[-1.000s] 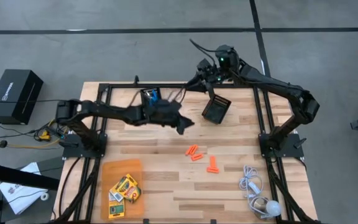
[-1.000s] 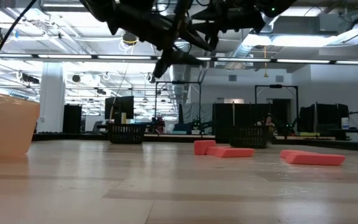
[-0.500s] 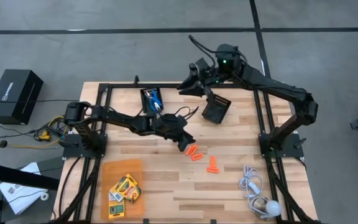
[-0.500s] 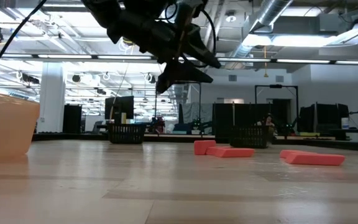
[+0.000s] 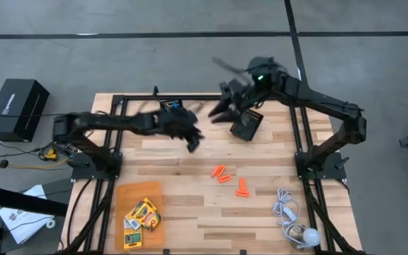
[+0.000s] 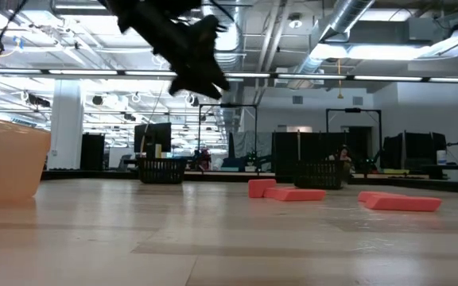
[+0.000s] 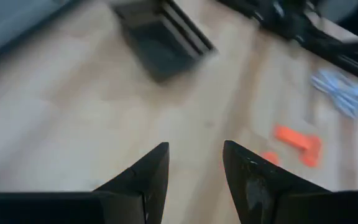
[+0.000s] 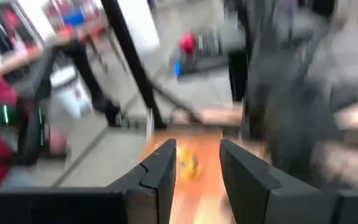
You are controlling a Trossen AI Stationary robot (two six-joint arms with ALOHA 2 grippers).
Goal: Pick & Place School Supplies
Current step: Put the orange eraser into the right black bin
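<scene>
Reaching was our step: left gripper hung empty, fingers apart, swinging away from the orange pieces; right gripper likewise parted.

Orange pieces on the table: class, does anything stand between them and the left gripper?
Nothing visible does. The left gripper, open and empty, hangs above bare wood, up-table of the orange pieces.

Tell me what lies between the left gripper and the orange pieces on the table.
Only bare tabletop: in the high view, nothing sits between the left gripper and the orange pieces. The left wrist view agrees.
</scene>
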